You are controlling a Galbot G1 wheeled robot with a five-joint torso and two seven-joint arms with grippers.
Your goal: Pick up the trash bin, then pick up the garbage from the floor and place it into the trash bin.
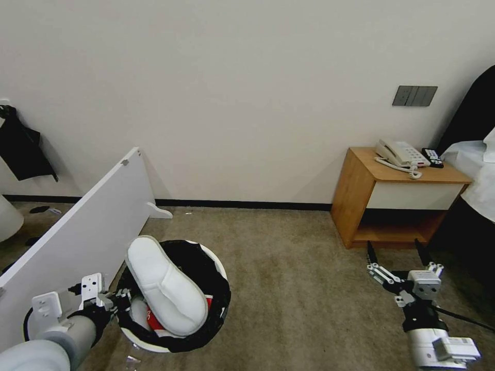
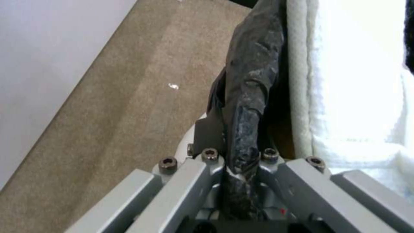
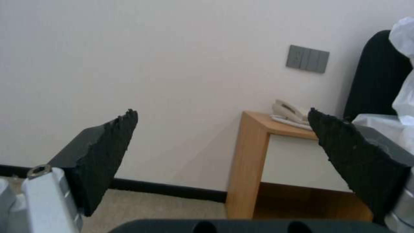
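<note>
Where the beige carpet (image 1: 289, 288) meets the cream wall (image 1: 232, 93), item one is a white board (image 1: 87, 232) leaning at the robot's left, its upper end against the wall. Item two: a wooden nightstand (image 1: 361, 196) at the right against the wall, carrying a white telephone (image 1: 399, 153) and a dark remote (image 1: 432, 157), with a grey switch plate (image 1: 414, 96) on the wall above. Item three: the trash bin (image 1: 216, 263), white with a black bag (image 1: 219, 304) folded over its rim, low at the left just beside the board; whether its base rests on the carpet cannot be told. Item four: a white slipper (image 1: 165, 288) lying sole-down across the bin's mouth, with something red and white (image 1: 154, 322), possibly a carton, beneath it. Item five: the left gripper (image 2: 239, 168), at the bin's near-left rim, clenched on the bagged edge, black plastic pinched between its fingers (image 2: 207, 129). Item six: the right gripper (image 1: 398, 255), held low before the nightstand, well apart from the bin, jaws spread wide with nothing between them. Item seven: a small white scrap (image 2: 173, 86) on the carpet near the bin.
</note>
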